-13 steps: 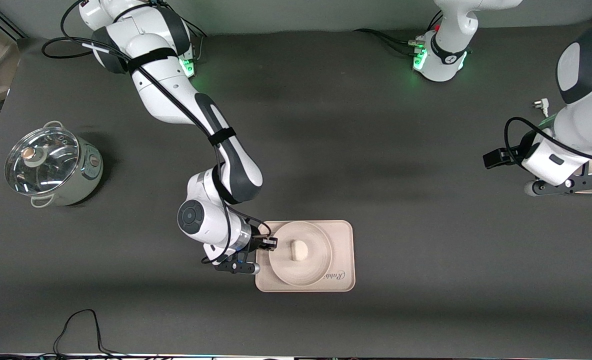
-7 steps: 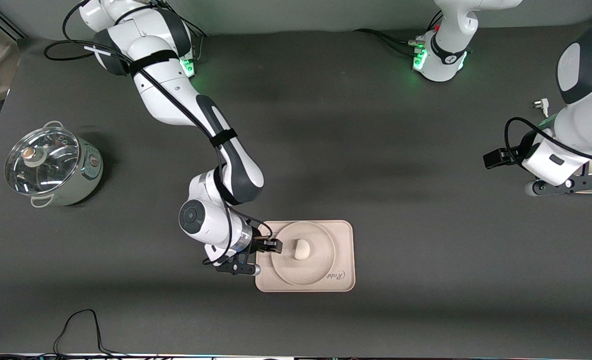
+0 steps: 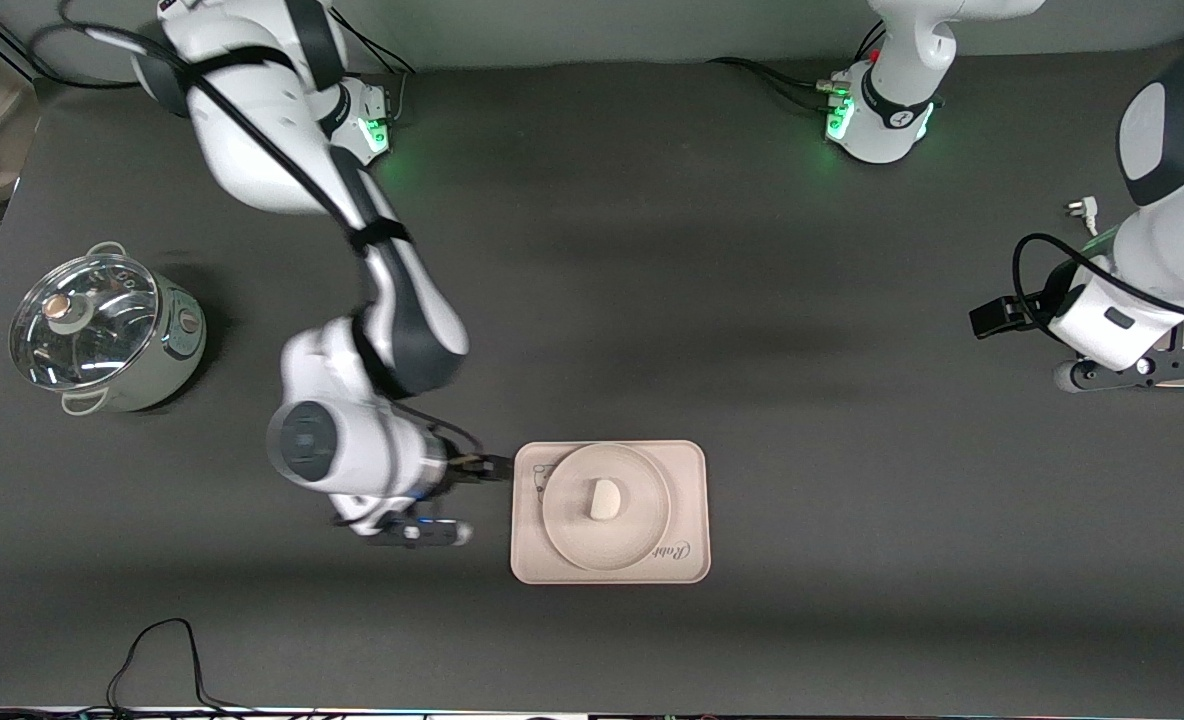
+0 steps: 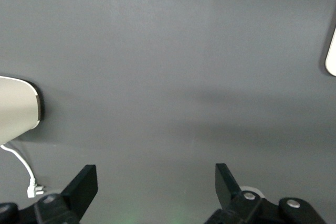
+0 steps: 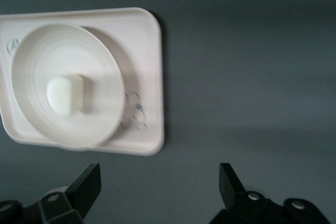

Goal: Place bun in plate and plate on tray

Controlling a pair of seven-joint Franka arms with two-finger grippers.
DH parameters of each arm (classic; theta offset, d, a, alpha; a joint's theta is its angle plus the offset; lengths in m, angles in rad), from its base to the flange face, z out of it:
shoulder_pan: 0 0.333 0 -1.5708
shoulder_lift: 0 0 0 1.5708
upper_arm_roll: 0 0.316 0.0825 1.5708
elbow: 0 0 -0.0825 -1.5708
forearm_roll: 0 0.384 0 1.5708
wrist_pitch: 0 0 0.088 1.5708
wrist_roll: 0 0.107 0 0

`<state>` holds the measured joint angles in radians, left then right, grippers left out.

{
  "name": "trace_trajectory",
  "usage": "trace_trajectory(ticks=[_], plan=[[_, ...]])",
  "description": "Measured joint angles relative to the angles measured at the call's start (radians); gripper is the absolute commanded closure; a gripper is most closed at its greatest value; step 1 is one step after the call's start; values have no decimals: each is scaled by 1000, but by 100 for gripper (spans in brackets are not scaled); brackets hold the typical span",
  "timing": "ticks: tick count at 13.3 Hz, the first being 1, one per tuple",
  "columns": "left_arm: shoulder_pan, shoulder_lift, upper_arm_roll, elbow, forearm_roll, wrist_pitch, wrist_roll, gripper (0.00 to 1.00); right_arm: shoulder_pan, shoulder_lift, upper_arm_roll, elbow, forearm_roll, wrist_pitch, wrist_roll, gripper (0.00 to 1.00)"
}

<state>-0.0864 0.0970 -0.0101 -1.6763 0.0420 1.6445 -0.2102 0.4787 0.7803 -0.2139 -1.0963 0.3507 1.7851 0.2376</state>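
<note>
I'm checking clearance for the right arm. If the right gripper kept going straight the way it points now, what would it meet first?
Probably the tray, at its rim nearest the right gripper; the open fingers point at it.

open table around tray [image 3: 694,500], pot [image 3: 107,330] well apart

Lidded pot [image 3: 104,332] at right arm's table end; white plug [image 3: 1081,209] opposite end.
</note>
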Motion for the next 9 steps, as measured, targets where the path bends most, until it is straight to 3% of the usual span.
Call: trace_trajectory(ticks=[4,7,9], plan=[[-1,-60,-1,-69,0,97,1,0,-91,-249,-55,-42,-116,-239,-111,0],[-62,-85,42,-79,0,97,10,0,-92,-450,-104,-179,-236,-280,-170,0],[-112,-90,96,-74,0,97,31,0,-92,-586,-146,-301,-259,-265,-196,0]])
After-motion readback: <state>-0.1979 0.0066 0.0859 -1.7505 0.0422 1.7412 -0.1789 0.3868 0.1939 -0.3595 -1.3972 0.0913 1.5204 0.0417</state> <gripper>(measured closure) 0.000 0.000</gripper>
